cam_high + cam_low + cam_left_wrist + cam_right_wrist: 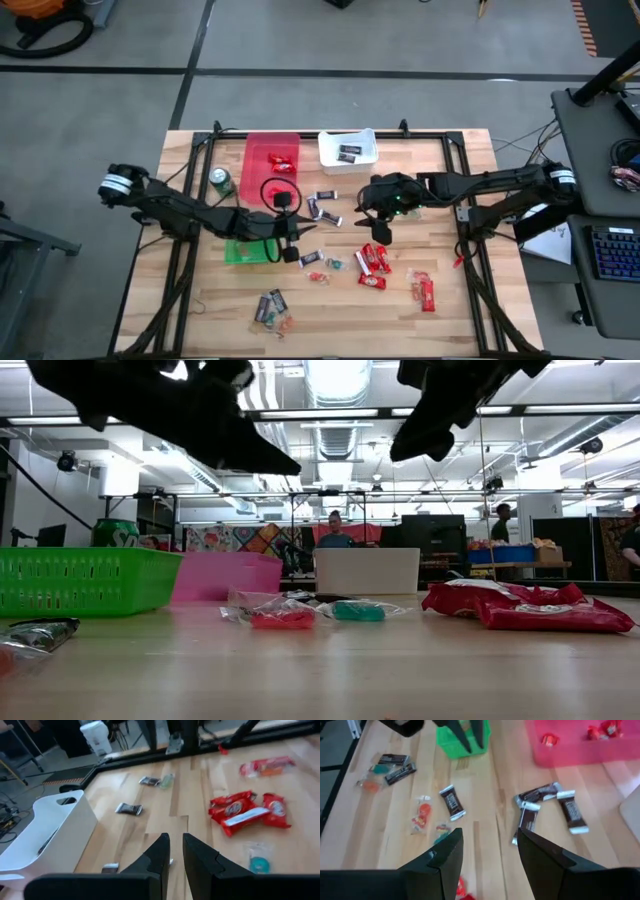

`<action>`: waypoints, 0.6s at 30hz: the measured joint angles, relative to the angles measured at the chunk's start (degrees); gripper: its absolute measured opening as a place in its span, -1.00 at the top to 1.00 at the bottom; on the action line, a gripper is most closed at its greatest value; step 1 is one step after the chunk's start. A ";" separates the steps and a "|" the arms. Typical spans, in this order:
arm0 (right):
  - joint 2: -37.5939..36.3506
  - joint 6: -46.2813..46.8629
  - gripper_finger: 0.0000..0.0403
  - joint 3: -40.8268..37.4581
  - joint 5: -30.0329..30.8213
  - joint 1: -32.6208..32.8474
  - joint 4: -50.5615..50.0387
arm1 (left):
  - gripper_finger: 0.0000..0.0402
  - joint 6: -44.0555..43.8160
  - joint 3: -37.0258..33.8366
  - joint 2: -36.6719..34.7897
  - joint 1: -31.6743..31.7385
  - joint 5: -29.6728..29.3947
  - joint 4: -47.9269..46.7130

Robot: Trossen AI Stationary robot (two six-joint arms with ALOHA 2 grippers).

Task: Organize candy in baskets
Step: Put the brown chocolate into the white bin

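Note:
The red basket (258, 160) holds red sweets (282, 162), and the white basket (352, 158) holds two dark bars (349, 152). The green basket (243, 251) stands nearer. Candy lies loose on the table: dark bars (542, 795), red-wrapped bars (372, 262) and mixed pieces (270, 305). My left gripper (291, 240) hovers just right of the green basket, its fingers (161, 852) only a narrow slit apart and holding nothing. My right gripper (487, 845) hangs partly open above the table, between the dark bars and the red-wrapped bars, and is empty.
A green soda can (221, 181) stands left of the red basket. More red bars (425, 291) lie toward the near right. A black frame (455, 150) runs along the table edges. People sit in the room beyond the table (333, 530).

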 joint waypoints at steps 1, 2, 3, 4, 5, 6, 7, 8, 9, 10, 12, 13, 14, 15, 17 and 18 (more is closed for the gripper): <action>-0.29 0.54 0.12 0.00 -0.06 0.01 -0.83 | 0.82 0.25 0.65 0.75 0.43 0.12 -0.35; -0.55 0.92 0.12 0.00 -0.10 0.01 -2.10 | 0.82 0.64 1.35 1.45 0.92 0.76 -0.78; -0.79 1.54 0.12 0.00 -0.08 0.01 -3.33 | 0.82 1.00 2.11 2.19 1.42 1.88 -1.50; -1.08 2.23 0.12 0.00 -0.08 -0.03 -4.27 | 0.82 1.51 2.97 2.93 1.88 3.16 -2.19; -1.23 2.39 0.12 0.00 -0.01 -0.04 -5.18 | 0.82 2.02 3.82 3.78 2.36 4.86 -3.10; -1.34 2.52 0.12 0.00 -0.01 -0.04 -5.73 | 0.82 2.77 4.73 4.49 2.86 6.25 -4.08; -1.51 2.66 0.12 0.00 0.03 -0.04 -6.07 | 0.82 3.65 5.58 5.23 3.28 7.59 -4.85; -1.59 2.79 0.12 0.00 0.00 -0.01 -6.45 | 0.82 4.56 6.40 5.97 3.74 8.51 -5.87; -1.65 2.79 0.12 0.00 -0.01 -0.01 -6.62 | 0.82 5.42 7.20 6.69 4.21 9.27 -6.71; -1.68 2.76 0.12 0.00 -0.04 -0.01 -6.74 | 0.82 6.04 7.85 7.36 4.67 9.92 -7.64; -1.74 2.45 0.12 0.00 -0.05 -0.01 -7.70 | 0.82 6.43 9.13 8.75 5.64 10.45 -9.63; -1.79 2.19 0.12 0.00 -0.04 -0.01 -8.27 | 0.82 6.48 9.82 9.49 6.06 10.45 -10.29; -1.83 2.08 0.12 0.00 -0.06 -0.01 -8.70 | 0.82 6.51 10.45 10.13 6.42 10.45 -10.96; -1.98 2.04 0.12 0.00 -0.06 -0.01 -9.12 | 0.82 6.56 11.04 10.76 6.75 10.45 -11.98; -2.38 2.01 0.12 0.00 -0.04 -0.01 -10.82 | 0.82 7.07 12.24 12.21 7.19 10.88 -13.57; -2.56 2.01 0.12 0.00 -0.04 -0.01 -11.19 | 0.82 7.47 12.79 12.73 7.42 11.84 -14.61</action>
